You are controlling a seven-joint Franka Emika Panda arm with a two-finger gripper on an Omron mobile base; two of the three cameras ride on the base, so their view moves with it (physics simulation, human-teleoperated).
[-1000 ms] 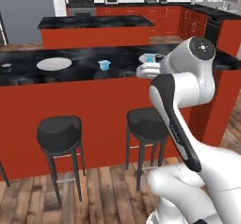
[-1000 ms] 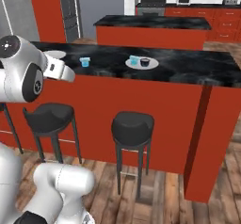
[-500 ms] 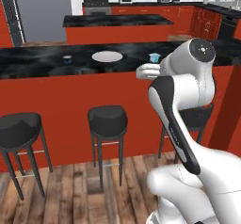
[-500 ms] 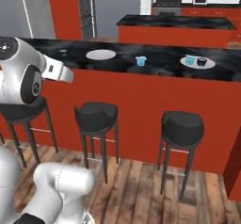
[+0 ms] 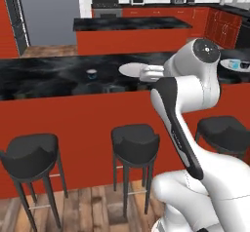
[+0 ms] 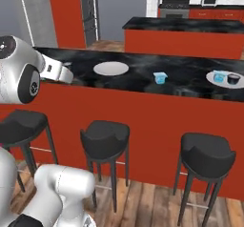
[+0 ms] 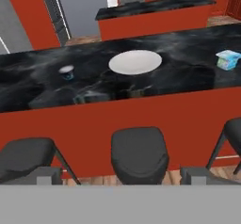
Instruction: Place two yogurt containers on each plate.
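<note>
Hand view: my gripper (image 7: 121, 173) hangs over the stools (image 7: 139, 153), jaws apart and holding nothing. Beyond them, on the black counter (image 7: 33, 84), an empty plate (image 7: 135, 61) sits between a round yogurt tub (image 7: 66, 71) and a blue one (image 7: 228, 60). I'd approach the round tub squarely, descend centred, then close gently.
</note>
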